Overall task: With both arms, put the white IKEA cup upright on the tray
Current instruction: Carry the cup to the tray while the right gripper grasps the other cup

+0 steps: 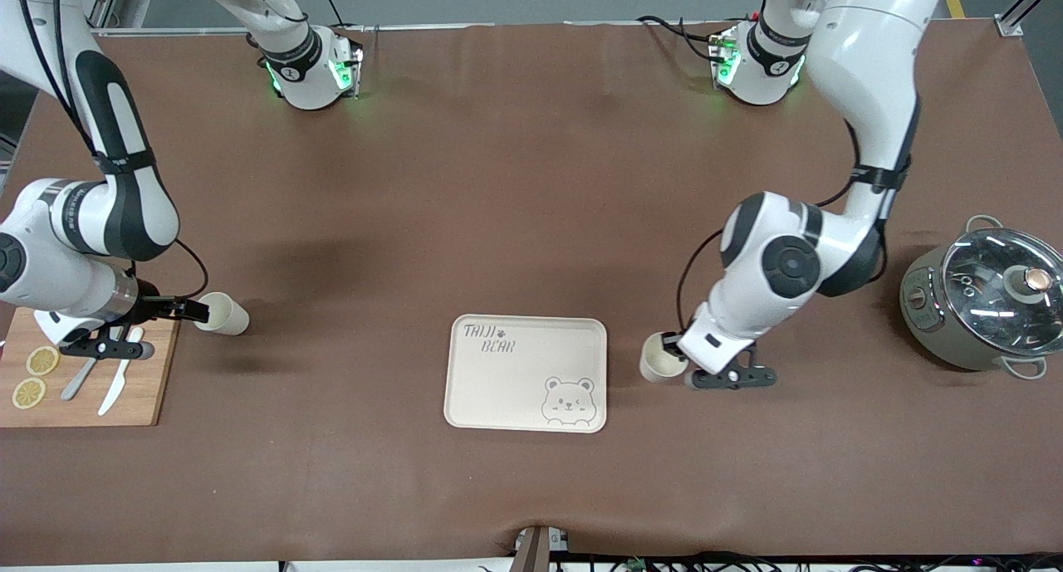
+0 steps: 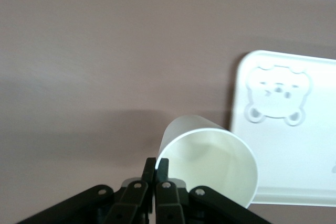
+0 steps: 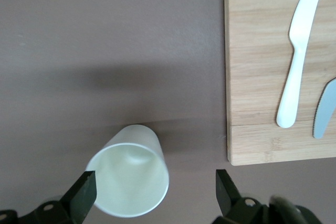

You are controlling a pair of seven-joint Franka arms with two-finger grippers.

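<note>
While the other white cup stands square, the cup at the left gripper [image 1: 674, 358] [image 1: 660, 359] sits just beside the cream tray [image 1: 498, 389], toward the left arm's end, its mouth tipped up toward that gripper, whose fingers [image 2: 156, 169] are pinched on its rim. Second cup [image 1: 222, 313]: beside the wooden cutting board [image 1: 141, 389], axis upright, mouth toward the right gripper [image 3: 155, 187], whose fingers are spread, one touching the rim.

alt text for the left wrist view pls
The left gripper, fingers pinched shut on the rim of a white cup, holds it beside a cream tray with a bear-face drawing, over a brown table.
</note>
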